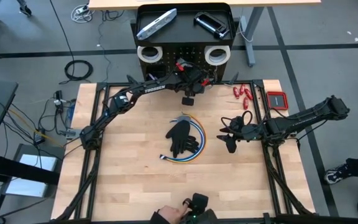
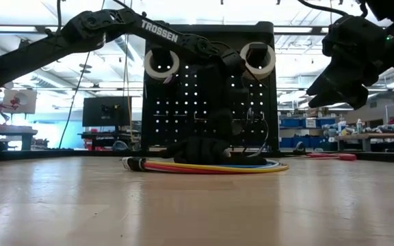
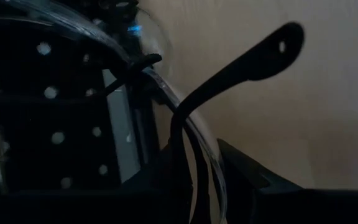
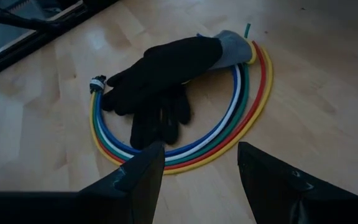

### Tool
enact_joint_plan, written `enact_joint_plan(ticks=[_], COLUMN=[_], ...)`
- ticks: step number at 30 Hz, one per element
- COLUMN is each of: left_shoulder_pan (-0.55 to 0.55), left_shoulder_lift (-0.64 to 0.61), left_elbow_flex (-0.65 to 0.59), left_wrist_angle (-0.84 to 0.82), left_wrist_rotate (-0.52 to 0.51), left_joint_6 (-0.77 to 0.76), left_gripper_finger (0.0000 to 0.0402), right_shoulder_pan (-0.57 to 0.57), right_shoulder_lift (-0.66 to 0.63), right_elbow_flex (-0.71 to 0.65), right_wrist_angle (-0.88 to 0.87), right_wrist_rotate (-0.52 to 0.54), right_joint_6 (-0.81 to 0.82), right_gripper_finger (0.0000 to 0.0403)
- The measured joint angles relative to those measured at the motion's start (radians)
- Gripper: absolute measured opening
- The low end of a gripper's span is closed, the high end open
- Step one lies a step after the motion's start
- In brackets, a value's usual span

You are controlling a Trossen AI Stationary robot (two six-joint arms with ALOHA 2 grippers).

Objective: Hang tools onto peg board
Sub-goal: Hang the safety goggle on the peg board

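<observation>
Your left pincer (image 3: 196, 152) is up against the front of the peg board (image 2: 204, 102), fingers closed most of the way on a pair of clear safety glasses whose black arm has a hole at its free end. The arm sticks out from between the fingers, next to the holed panel. A clear curved strand crosses the same spot; it is part of the glasses. Two white tape rolls (image 1: 148, 53) (image 1: 217, 55) hang at the board's upper corners. In the tray on top lie a flat bar (image 1: 156, 23) on the left and a clamp (image 1: 211, 23) on the right. Your right pincer (image 4: 201, 162) hovers over the table (image 1: 135, 174) with its fingers partly open and nothing between them. It sits just right of the black gloves (image 4: 160, 74). The gloves lie on a coil of coloured cables (image 4: 253, 93) mid-table, apart from the board. Red-handled tools (image 1: 243, 94) lie near the table's far right corner, with a red case (image 1: 277, 99) just beside them. A person's hand (image 1: 166, 214) shows at the near edge.
</observation>
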Motion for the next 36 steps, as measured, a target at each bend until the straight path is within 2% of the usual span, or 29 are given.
enact_joint_plan(ticks=[11,21,27,36], left_shoulder_pan=[0.014,0.015,0.019,0.019], left_shoulder_lift=[0.002,0.03,0.03,0.03], left_elbow_flex=[-0.001,0.019,0.02,0.02], left_wrist_angle=[0.026,0.045,0.0,0.006], left_wrist_rotate=[0.105,0.06,0.133,0.144], left_joint_6=[-0.013,-0.05,-0.122,-0.203], left_gripper_finger=[0.0094,0.0094,0.0094,0.0099], right_shoulder_pan=[0.0,0.0,0.0,0.0], right_shoulder_lift=[0.0,0.0,0.0,0.0], right_elbow_flex=[0.0,0.0,0.0,0.0], right_wrist_angle=[0.0,0.0,0.004,0.007], right_wrist_rotate=[-0.001,-0.01,-0.022,-0.034], right_joint_6=[0.0,0.01,0.011,0.037], right_gripper_finger=[0.0213,0.0213,0.0213,0.0213])
